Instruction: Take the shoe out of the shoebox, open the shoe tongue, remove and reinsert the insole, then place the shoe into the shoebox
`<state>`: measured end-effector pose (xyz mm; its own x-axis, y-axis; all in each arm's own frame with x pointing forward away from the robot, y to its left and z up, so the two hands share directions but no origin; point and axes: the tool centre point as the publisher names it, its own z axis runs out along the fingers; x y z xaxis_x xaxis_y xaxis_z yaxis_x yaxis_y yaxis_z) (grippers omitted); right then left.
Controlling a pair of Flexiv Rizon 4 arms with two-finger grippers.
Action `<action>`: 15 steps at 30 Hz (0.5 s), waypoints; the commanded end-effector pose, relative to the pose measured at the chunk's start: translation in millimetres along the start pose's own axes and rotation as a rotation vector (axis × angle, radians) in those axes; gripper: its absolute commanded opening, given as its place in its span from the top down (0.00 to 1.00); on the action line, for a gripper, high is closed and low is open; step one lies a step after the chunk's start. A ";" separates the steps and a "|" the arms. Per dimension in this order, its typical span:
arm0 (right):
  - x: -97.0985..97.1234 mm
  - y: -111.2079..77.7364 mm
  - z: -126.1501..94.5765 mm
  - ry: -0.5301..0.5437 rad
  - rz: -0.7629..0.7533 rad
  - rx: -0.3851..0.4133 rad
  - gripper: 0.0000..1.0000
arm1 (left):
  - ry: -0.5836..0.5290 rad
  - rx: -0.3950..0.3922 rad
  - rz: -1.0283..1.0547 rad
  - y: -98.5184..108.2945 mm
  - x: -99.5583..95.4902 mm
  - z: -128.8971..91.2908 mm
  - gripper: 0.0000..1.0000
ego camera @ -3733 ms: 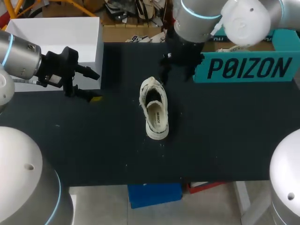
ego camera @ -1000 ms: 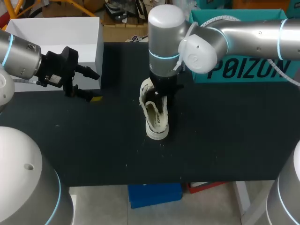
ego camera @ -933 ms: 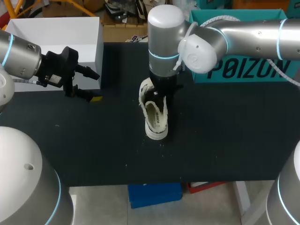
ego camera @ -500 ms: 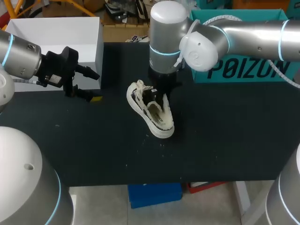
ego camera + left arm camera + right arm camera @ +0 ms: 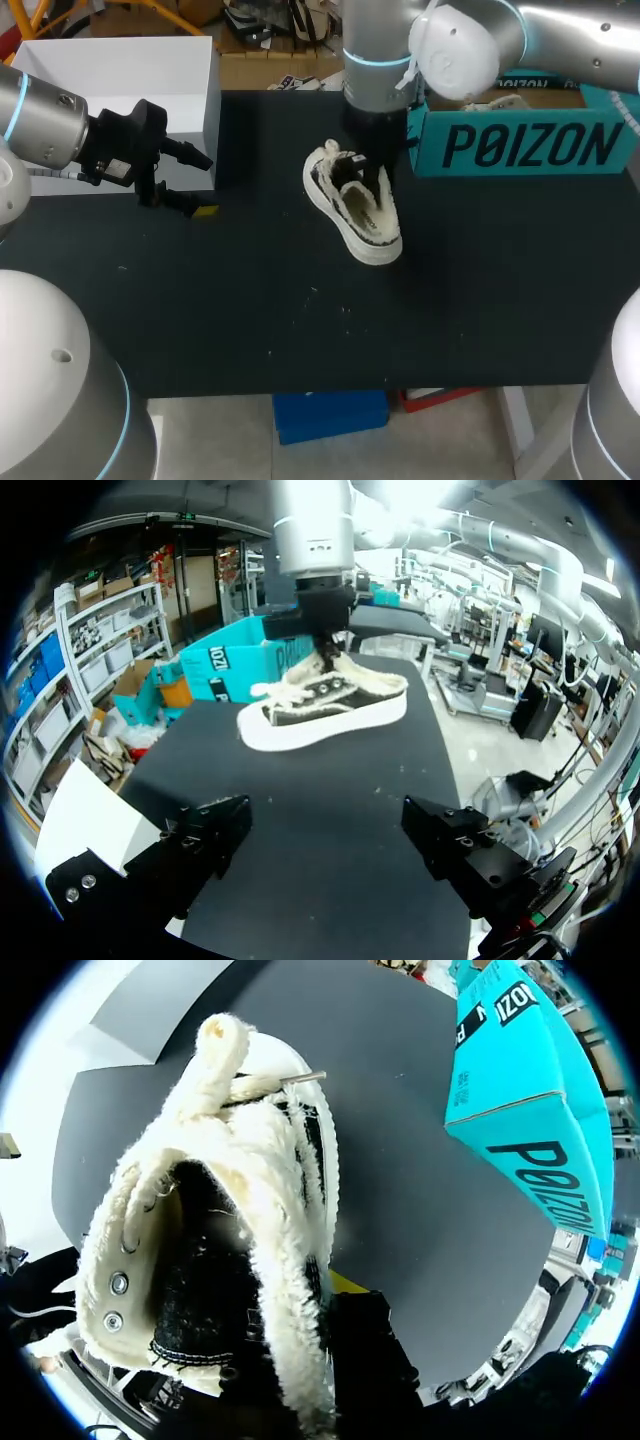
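The right gripper [image 5: 368, 168] is clamped on the collar of the fleece-lined sneaker [image 5: 357, 205]. The sneaker hangs tilted just beside the teal shoebox [image 5: 522, 146], apparently clear of the black table [image 5: 300, 320]. The left gripper [image 5: 200, 186], fingers apart and holding nothing, sits well apart from the shoebox.

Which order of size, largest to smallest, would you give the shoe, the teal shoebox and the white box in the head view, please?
1. The white box and the teal shoebox look about alike. Arms partly hide both, so I would not rank them.
2. The shoe is clearly the smallest.
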<state>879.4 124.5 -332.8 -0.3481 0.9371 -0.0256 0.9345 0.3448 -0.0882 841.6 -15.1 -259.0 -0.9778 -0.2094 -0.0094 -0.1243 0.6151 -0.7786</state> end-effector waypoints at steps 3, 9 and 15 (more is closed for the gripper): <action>-15.8 -13.1 -85.8 -0.055 -0.164 0.002 1.00 | 0.001 -0.005 -0.001 -0.3 0.4 -0.2 0.00; -21.7 -10.7 -128.2 -0.136 -0.583 0.053 1.00 | 0.001 -0.005 -0.001 -0.3 0.4 -0.2 0.00; -29.2 -11.9 -147.4 -0.173 -0.780 0.127 1.00 | 0.001 -0.005 -0.001 -0.3 0.4 -0.2 0.00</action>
<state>885.2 95.7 -214.6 -0.7439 0.6631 -0.0830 0.6668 0.7282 -0.1582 841.6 -15.1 -259.0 -0.9778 -0.2094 -0.0093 -0.1243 0.6152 -0.7785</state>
